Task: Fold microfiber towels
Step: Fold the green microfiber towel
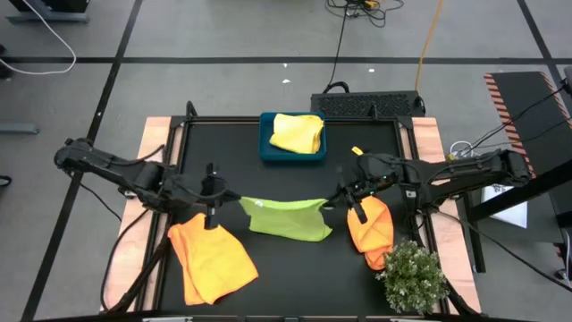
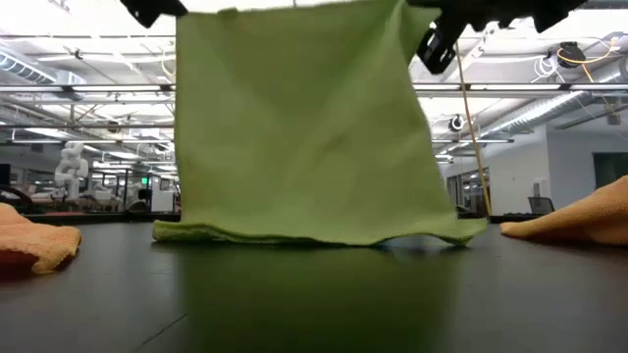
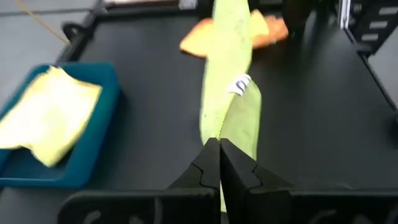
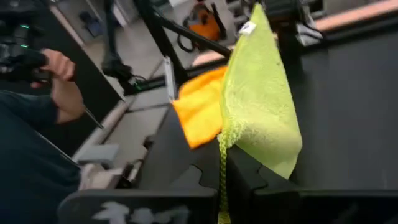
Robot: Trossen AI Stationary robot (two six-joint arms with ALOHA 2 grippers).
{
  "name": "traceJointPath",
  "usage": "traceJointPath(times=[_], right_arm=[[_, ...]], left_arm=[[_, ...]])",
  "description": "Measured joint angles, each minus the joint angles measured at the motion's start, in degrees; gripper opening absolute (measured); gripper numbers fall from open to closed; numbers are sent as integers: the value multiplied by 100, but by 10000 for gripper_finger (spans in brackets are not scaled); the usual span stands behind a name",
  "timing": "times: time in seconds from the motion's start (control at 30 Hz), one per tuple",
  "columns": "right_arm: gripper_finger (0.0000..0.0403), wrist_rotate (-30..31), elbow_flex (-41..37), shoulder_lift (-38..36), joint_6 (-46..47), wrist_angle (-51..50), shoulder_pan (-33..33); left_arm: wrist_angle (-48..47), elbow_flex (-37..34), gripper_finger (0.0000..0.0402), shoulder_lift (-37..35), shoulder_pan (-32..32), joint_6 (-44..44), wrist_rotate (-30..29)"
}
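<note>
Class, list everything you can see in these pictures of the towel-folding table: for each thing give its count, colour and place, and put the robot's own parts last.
Lime green towel: one, lime green, held up mid-table between both grippers, lower edge on the table.
Orange towels: two; one front left, one front right.
Pale yellow towel: one, in the tray.
Tray: one, teal, back centre.
Plant: one, green, front right corner.
Table: one, black top.
Person's hand: one, beyond the table.
Left gripper: jaws shut on the lime green towel.
Right gripper: likewise.
</note>
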Motion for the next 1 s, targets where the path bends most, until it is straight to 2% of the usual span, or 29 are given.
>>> traceJointPath(times=[0.2,0.4,0.53,0.77,1.0], right_arm=[[0,1,0,-190,4,-316,-2],[0,30,-1,-82,281,-1192,-135],[0,49,0,-45,292,-1378,-309],[0,663,7,132,-14,-1650,-770],[0,669,5,712,-465,-1677,-1234]], left_arm=[[-168,160,0,-155,-178,94,-426],[-509,160,0,-88,-155,-215,-511],[-642,160,0,-101,-118,-311,-593],[-1040,-20,0,62,316,-447,-704],[-969,-426,0,588,944,-254,-664]])
